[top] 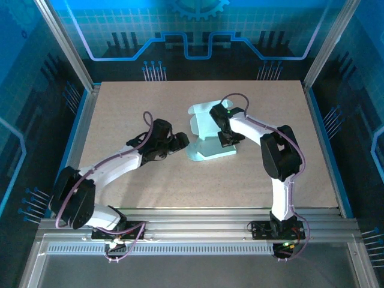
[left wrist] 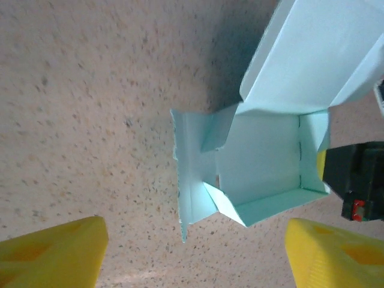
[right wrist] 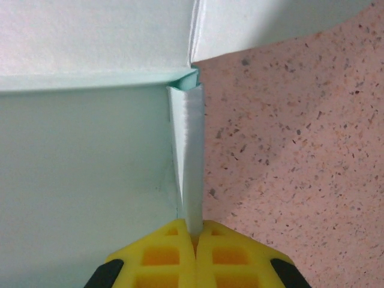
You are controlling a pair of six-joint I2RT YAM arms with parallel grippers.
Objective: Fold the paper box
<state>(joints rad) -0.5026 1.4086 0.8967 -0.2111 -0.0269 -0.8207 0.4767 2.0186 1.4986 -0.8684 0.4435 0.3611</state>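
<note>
The paper box [top: 206, 127] is pale mint-blue and partly folded, lying at the middle of the table with its lid flap raised toward the back. In the left wrist view the box [left wrist: 264, 162] shows an open tray with side walls up and a loose flap on its left. My left gripper [top: 183, 143] sits just left of the box, its yellow fingers [left wrist: 54, 255] spread wide with only table between them [left wrist: 195, 249]. My right gripper [right wrist: 195, 237] is shut on a thin upright side wall of the box [right wrist: 90, 168], standing over its right side [top: 230, 139].
The speckled tan table [top: 120, 108] has open room to the left, right and front of the box. Metal frame rails [top: 198, 225] run along the near edge. Blue enclosure walls surround the table.
</note>
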